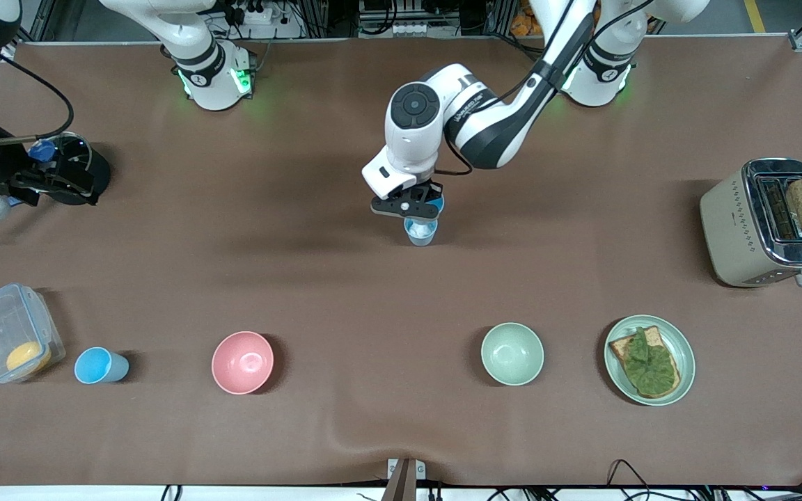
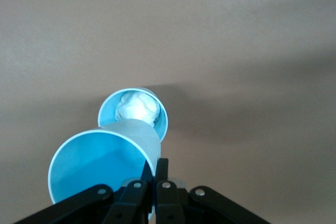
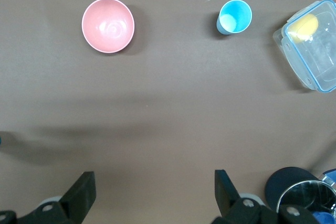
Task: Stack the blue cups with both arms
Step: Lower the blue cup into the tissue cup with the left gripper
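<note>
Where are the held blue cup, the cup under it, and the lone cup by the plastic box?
held blue cup (image 2: 102, 163), left wrist view, inner wall
cup under it (image 1: 420, 232), front view, rim
lone cup (image 3: 234, 16), right wrist view, inside bottom

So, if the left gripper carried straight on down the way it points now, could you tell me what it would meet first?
Probably the standing blue cup mid-table: the left gripper holds another blue cup by the rim just above it.
</note>
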Available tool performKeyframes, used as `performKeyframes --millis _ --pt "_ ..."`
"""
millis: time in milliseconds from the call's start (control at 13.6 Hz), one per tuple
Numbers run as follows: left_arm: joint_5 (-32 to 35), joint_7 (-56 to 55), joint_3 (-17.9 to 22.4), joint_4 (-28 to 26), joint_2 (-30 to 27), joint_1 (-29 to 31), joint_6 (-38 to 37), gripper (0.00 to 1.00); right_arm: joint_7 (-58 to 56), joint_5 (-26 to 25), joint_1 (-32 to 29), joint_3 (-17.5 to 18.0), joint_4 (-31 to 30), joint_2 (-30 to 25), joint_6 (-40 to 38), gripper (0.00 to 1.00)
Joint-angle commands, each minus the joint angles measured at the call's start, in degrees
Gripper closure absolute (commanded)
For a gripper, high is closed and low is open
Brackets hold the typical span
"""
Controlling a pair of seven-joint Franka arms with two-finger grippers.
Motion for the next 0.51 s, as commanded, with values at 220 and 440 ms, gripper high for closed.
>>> performKeyframes --millis 220,440 --pt "-0.4 -0.9 1.4 1.2 1.7 -1.2 -0.4 1.0 -0.7 0.3 -0.1 0.2 1.0 0.4 -0.3 0.0" --pt "-0.3 -0.5 2.3 1.2 2.1 -1.2 -0.4 1.0 -0.7 0.4 -0.1 0.2 1.0 0.5 -0.3 0.0"
